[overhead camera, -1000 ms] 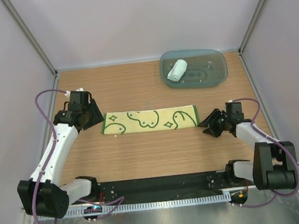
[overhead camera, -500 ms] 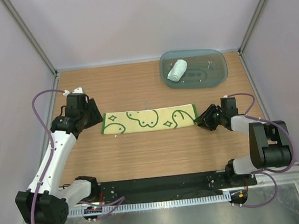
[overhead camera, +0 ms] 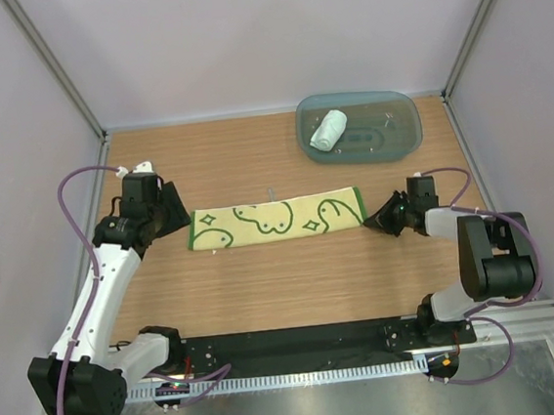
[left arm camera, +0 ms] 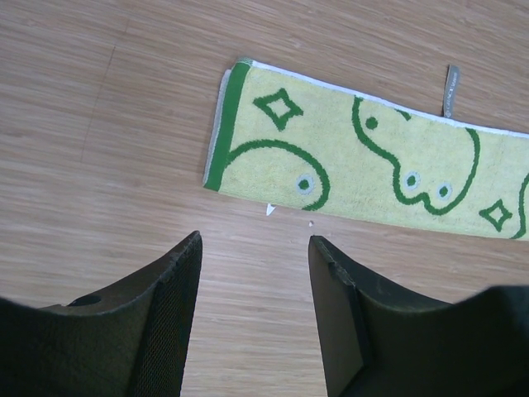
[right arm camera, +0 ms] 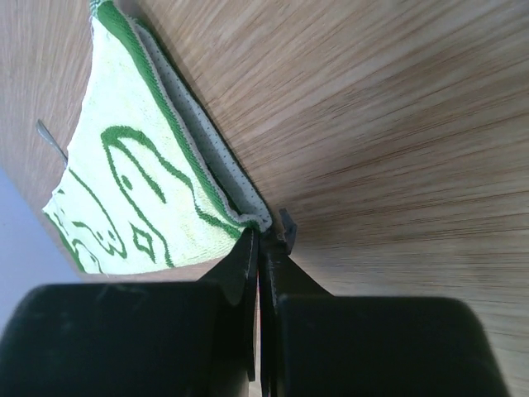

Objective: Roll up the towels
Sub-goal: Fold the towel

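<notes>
My right jaws: pinching yellow towel (overhead camera: pixel 276 219), 3 o'clock corner (thin bite)
My left jaws: spread, near its 9 o'clock end
Roll: I'd curl tightly toward 9 o'clock

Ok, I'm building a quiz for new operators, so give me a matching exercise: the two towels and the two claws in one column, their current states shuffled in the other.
Things:
1. yellow towel
2. white towel
3. left claw
4. right claw

States:
A. open, over bare wood, touching no towel
B. rolled up, lying in the teal tray
C. shut on a towel's corner
D. spread out long on the table

Pairs: 1-D; 2-B; 3-A; 4-C
</notes>
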Motion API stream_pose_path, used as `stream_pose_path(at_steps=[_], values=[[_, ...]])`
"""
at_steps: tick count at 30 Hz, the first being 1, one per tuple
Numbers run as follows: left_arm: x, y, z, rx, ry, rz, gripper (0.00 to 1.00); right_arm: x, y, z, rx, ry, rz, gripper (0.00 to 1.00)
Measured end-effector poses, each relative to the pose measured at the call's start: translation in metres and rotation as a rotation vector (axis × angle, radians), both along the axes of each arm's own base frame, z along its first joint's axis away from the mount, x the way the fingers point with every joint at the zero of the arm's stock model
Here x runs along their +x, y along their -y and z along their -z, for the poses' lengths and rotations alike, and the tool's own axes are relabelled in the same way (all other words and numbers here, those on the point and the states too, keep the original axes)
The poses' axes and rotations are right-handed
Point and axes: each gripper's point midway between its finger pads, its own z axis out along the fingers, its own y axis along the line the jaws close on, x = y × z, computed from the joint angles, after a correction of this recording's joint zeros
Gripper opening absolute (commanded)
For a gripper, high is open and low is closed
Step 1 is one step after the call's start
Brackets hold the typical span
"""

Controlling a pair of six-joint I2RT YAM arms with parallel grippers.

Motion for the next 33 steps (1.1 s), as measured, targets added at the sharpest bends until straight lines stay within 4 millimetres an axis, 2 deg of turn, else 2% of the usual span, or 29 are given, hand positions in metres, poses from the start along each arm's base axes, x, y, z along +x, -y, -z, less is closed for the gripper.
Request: stream_pose_path(at_steps=[3, 6, 11, 12, 13, 15, 16, 26, 31, 33], values=[[0.0, 0.001, 0.0, -0.003, -0.001, 0.003, 0.55, 0.003, 0.005, 0.0, -0.007, 0.005, 0.011, 0.01], [-0.001, 0.003, 0.0, -0.011, -0.003, 0.011, 0.56, 0.002, 0.019, -0.001, -0.033, 0.001, 0.035, 0.01], [-0.002, 0.009, 0.003, -0.033, -0.018, 0.038, 0.55, -0.004, 0.06, -0.007, -0.128, -0.02, 0.109, 0.02], [-0.001, 0.009, 0.004, -0.032, -0.023, 0.04, 0.55, -0.005, 0.064, -0.01, -0.141, -0.021, 0.114, 0.24], [-0.001, 0.009, 0.005, -0.03, -0.027, 0.041, 0.55, -0.006, 0.066, -0.013, -0.148, -0.02, 0.116, 0.38], [-0.001, 0.009, 0.005, -0.029, -0.029, 0.042, 0.55, -0.007, 0.066, -0.018, -0.157, -0.013, 0.107, 0.6], [-0.001, 0.009, 0.006, -0.028, -0.029, 0.043, 0.55, -0.007, 0.066, -0.021, -0.16, -0.009, 0.101, 0.62], [-0.001, 0.008, 0.006, -0.019, -0.029, 0.053, 0.56, -0.017, 0.066, -0.022, -0.174, -0.03, 0.091, 0.64], [-0.001, 0.008, 0.006, -0.017, -0.029, 0.054, 0.56, -0.015, 0.068, -0.013, -0.176, -0.049, 0.096, 0.63], [-0.001, 0.008, 0.006, -0.017, -0.029, 0.055, 0.55, -0.008, 0.068, -0.013, -0.173, -0.032, 0.097, 0.62]])
